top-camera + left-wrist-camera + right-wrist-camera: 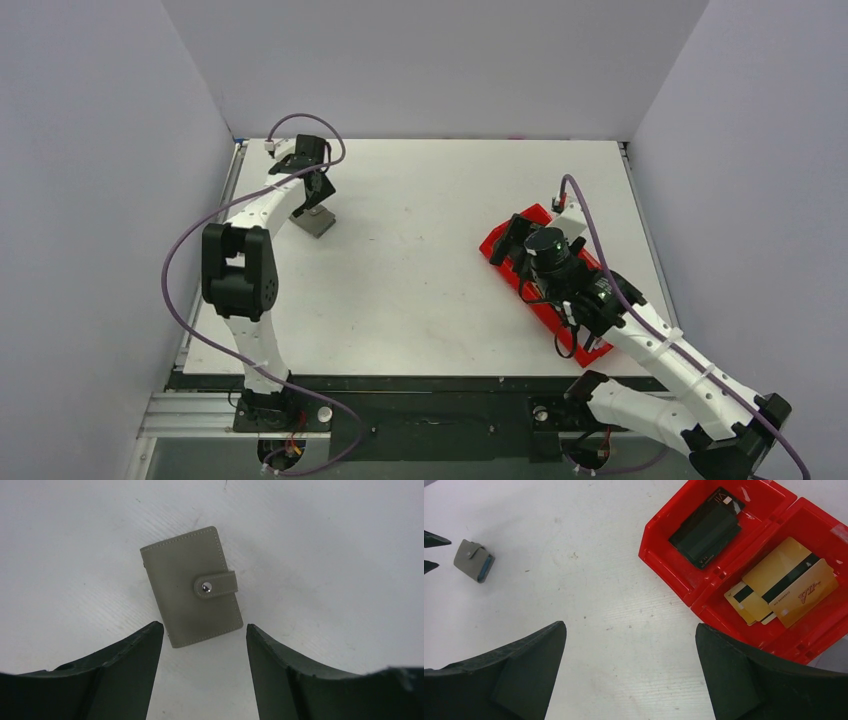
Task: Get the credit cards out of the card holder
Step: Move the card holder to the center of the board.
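Fingers [135, 660] of left gripper [204, 630] apart and empty, card holder [190, 585] lying flat just ahead between the tips, snap tab [215, 586] fastened, likely awaiting opening. Open table [325, 555] off all four edges, room for a side grip. Likewise spread and empty, right gripper [631, 625], gold credit cards [784, 580] loose in red tray [664, 545] beyond one fingertip.

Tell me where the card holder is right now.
In the top view the card holder lies far left on the table, just under the left end effector, well apart from the red tray on the right.
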`<action>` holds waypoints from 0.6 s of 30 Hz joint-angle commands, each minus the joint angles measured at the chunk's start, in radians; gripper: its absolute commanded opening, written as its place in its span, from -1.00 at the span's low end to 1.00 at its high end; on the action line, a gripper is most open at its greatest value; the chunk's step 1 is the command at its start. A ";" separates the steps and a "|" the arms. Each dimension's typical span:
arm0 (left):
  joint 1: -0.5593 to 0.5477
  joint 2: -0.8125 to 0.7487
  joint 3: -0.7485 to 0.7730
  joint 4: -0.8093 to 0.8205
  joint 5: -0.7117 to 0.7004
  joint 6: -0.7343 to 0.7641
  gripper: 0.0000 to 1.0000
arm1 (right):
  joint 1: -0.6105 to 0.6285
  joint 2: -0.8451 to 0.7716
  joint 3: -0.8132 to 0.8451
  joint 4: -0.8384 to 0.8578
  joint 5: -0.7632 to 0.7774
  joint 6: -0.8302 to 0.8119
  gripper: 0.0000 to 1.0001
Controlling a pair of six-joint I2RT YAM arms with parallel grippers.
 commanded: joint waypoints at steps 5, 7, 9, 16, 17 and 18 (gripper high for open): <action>0.044 0.145 0.141 0.025 0.000 -0.015 0.05 | -0.008 -0.060 -0.025 -0.011 0.002 0.005 0.94; 0.047 0.175 0.159 0.019 -0.001 -0.014 -0.02 | -0.009 -0.064 -0.029 -0.016 0.007 0.005 0.94; 0.050 0.202 0.175 0.009 0.003 -0.015 -0.06 | -0.009 -0.068 -0.031 -0.016 0.008 0.006 0.94; 0.069 0.248 0.177 0.018 0.045 -0.019 -0.16 | -0.010 -0.070 -0.045 -0.020 0.002 0.015 0.93; 0.072 0.255 0.176 0.020 0.050 -0.019 -0.17 | -0.009 -0.069 -0.046 -0.020 0.001 0.015 0.93; 0.074 0.258 0.175 0.022 0.059 -0.019 -0.18 | -0.009 -0.069 -0.048 -0.019 0.000 0.016 0.93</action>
